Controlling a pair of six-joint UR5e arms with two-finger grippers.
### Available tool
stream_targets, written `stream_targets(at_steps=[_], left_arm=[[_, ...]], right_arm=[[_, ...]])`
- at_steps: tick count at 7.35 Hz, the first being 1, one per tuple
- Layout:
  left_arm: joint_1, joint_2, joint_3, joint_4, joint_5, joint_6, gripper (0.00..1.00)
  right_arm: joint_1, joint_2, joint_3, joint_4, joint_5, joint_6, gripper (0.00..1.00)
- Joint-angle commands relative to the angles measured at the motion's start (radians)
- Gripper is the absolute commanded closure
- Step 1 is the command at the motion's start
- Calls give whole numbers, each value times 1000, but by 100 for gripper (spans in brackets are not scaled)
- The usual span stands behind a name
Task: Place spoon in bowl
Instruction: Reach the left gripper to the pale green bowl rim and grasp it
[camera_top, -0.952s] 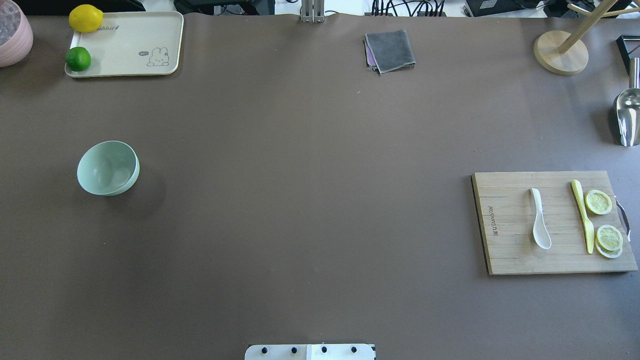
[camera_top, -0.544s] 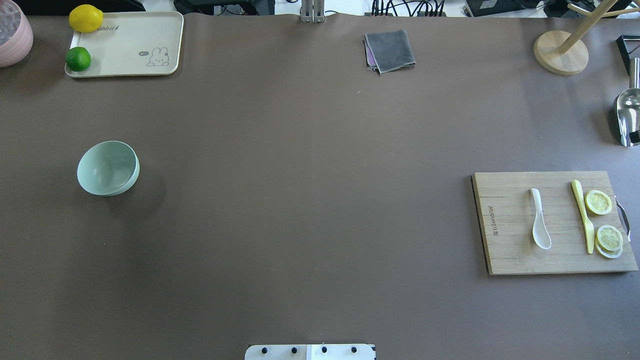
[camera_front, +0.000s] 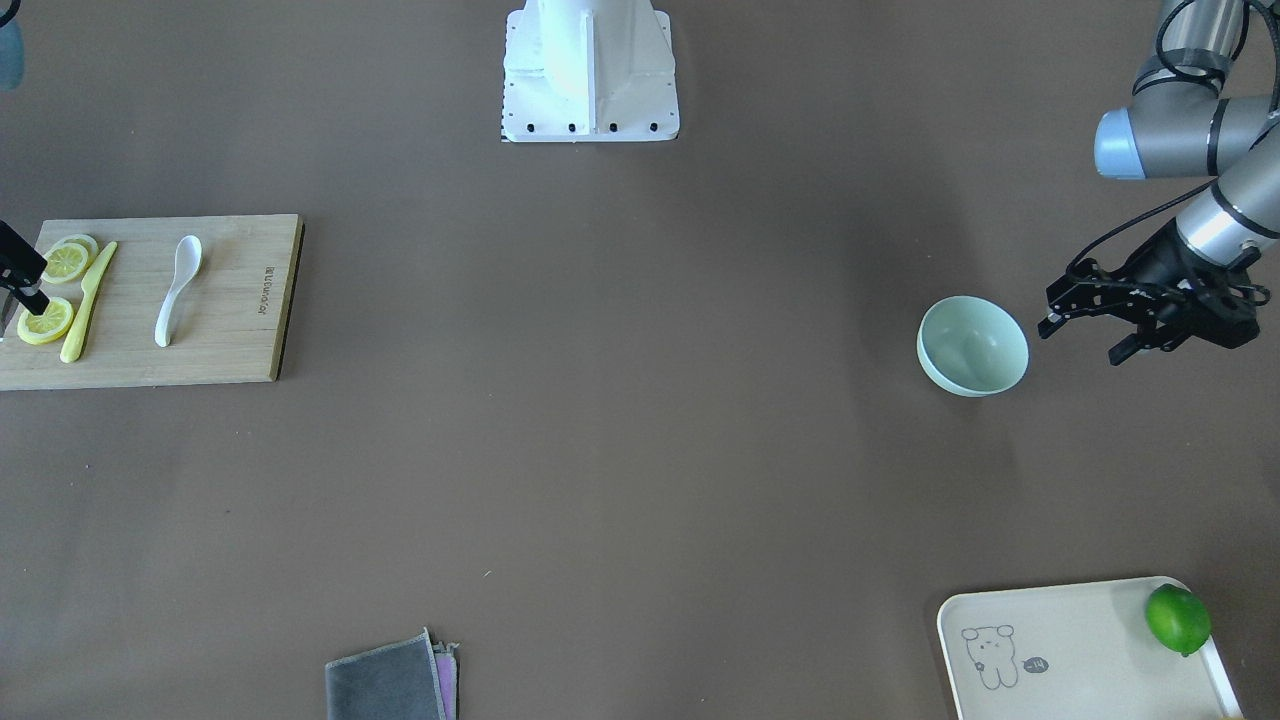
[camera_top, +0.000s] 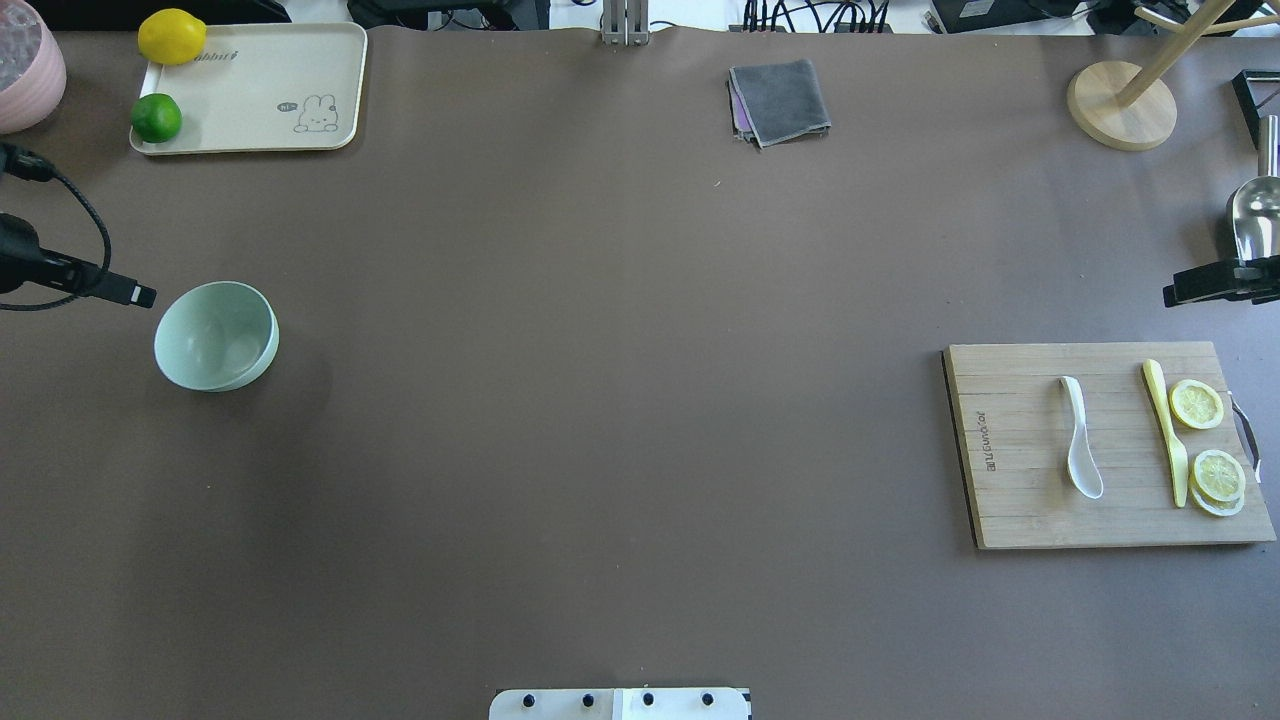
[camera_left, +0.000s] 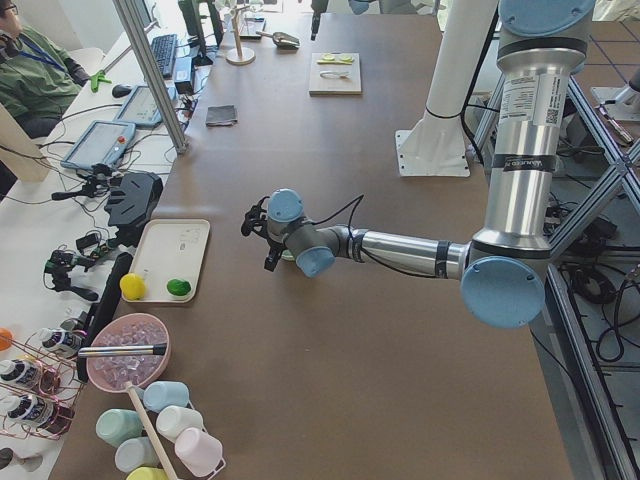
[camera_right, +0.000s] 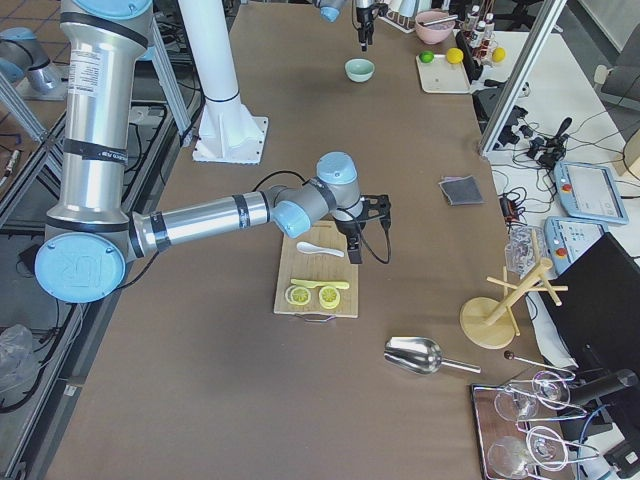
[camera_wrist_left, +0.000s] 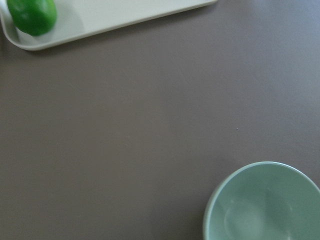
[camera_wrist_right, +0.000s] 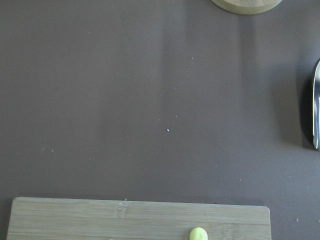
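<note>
Small white soup spoon (camera_top: 1078, 445) lies on the bamboo board (camera_top: 1010, 500) near my right fingers (camera_top: 1180, 293), which are wide open; left fingers (camera_front: 1083, 338) hang apart beside the round mint-green bowl (camera_front: 972, 350), perhaps to steady it.

silver arms (camera_left: 520, 170), pale blue joint caps (camera_left: 503, 292), black left tool (camera_front: 1080, 341).
</note>
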Motion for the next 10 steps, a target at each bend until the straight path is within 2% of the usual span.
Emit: stream_targets(at_steps=[1,2,3,6,7,9,10], left_arm=[[46,-3,65,-80,38,-27,65],[54,-3,70,-88,38,-27,89],[56,-3,67,-88,38,-27,100],[54,-45,29,-78,25,-81,100],[56,-90,12,-71,27,-154,100],[149,-231,4,-52,44,-373,100],[196,-305,-25,27,97,-436,100]], right_arm=[[-8,-2,2,3,-4,7,0],[-8,-2,2,3,-4,7,0],[-8,-2,3,3,-4,7,0],[-8,-2,3,3,-4,7,0],[-8,-2,5,3,-4,7,0],[-8,-1,5,3,-4,7,0],[-8,-1,5,3,-4,7,0]])
